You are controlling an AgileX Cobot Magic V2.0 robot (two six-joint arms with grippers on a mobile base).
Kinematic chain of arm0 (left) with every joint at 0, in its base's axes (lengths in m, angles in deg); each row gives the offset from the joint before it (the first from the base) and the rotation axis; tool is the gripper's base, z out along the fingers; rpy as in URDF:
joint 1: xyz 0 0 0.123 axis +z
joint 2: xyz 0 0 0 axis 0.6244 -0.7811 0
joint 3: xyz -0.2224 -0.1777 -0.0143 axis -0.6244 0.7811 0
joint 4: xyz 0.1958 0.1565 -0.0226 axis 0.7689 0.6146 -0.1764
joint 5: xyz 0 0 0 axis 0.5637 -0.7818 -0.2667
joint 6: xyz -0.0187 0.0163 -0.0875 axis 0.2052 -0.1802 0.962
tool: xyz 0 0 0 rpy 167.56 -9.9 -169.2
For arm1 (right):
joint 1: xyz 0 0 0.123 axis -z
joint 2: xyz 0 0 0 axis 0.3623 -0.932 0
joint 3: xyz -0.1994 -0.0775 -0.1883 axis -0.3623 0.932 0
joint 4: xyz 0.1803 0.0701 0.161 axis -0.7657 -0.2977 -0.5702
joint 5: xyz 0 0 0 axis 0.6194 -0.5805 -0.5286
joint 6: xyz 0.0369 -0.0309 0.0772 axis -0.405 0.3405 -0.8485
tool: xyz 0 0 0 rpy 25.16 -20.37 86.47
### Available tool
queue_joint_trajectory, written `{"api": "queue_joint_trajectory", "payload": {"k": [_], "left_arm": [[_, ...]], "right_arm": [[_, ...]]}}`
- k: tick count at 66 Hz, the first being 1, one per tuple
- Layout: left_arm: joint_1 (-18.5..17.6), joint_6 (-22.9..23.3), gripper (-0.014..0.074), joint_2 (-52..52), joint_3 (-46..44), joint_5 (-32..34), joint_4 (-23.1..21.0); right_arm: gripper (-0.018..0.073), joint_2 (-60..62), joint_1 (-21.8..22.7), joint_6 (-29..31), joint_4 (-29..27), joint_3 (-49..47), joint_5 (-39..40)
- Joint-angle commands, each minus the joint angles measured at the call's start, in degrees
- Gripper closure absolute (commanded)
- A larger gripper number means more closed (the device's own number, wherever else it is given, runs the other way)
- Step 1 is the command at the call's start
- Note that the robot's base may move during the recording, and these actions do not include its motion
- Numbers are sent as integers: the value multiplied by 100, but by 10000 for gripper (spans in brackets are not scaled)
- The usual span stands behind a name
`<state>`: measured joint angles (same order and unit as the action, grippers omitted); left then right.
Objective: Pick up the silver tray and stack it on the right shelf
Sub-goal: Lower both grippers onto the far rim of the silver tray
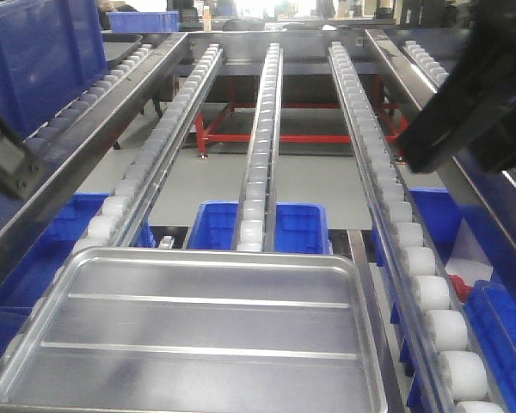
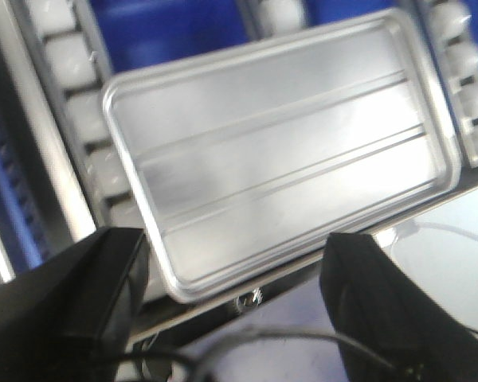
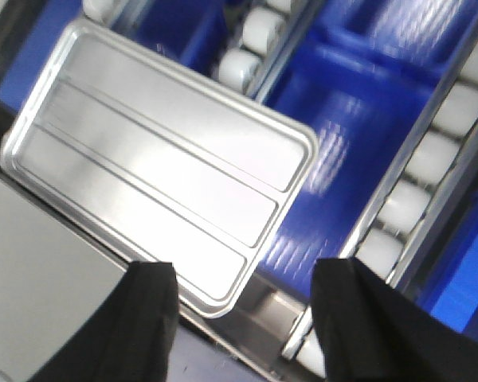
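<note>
**Silver tray** (image 1: 198, 327). We recorded it lying flat, floor up, at the near end of the three-rail roller lane (image 1: 262, 138). It spanned the lane from the left rail to the right rail, with its far rim across the near end of the centre rail. We judged this a pick-up position: level, with the short ends turned toward the side rails where either arm could reach them.

**Left end effector** (image 2: 235, 239). Its fingers were spread wide with nothing between them, and it hung above the tray's near long rim.

**Right end effector** (image 3: 244, 267). Its fingers were likewise apart and empty, above one near corner of the tray. We read both as poised for a grasp not yet made.

**Right shelf** (image 1: 428, 62). Only a few rollers showed at the upper right. The right arm (image 1: 482, 103) covered the remainder, and we could not pick out a front bar.

**Blue bins** (image 1: 301, 228). These sat beneath the lane.

**Not resolved.**
- The front view cut off the tray's near rim at its bottom edge.
- The tray hid its own contact with the rollers.
- Both wrist views were blurred.
- A flat grey surface beside the tray's near edge went unidentified.
</note>
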<state>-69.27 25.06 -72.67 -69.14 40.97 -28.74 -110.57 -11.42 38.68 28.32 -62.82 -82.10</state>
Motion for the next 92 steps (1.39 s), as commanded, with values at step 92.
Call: {"api": "queue_joint_trajectory", "payload": {"k": [92], "left_arm": [[-509, 3041, 239, -2857, -1042, 495, 2085]], "right_arm": [[84, -3080, -678, -3867, 2123, -911, 428]]}}
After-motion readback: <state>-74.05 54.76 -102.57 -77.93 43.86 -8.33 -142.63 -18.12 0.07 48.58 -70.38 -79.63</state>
